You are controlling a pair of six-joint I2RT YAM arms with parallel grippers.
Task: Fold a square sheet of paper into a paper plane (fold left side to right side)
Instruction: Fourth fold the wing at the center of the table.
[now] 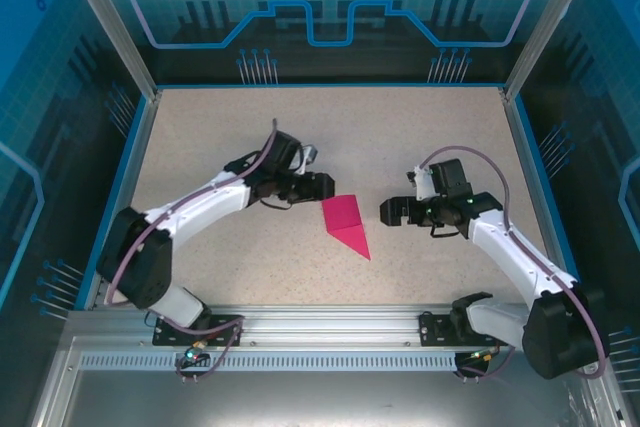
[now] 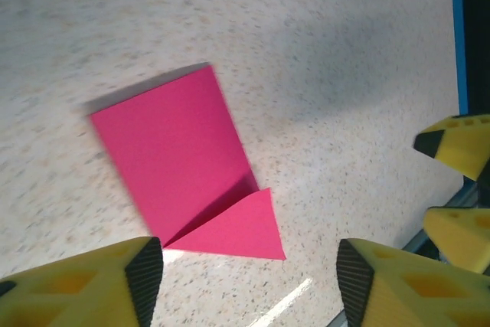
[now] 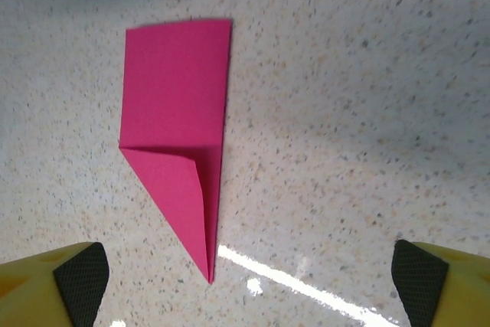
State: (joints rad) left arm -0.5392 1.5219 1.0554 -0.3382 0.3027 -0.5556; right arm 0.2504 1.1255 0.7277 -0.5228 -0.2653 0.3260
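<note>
Figure: Even overhead illumination in three views, with local shadow and glare.
In the top view the speckled bench (image 1: 420, 137) was bright and evenly lit, while the enclosure walls (image 1: 60, 97) around it were dim and blue-tinted. In the left wrist view a broad soft shadow lay across the upper right of the bench, and a thin dark shadow edged the square sheet of paper (image 2: 172, 158). In the right wrist view a white streak of glare crossed the bench near the bottom, and the yellow fingers (image 3: 46, 285) at the corners appeared soft.
</note>
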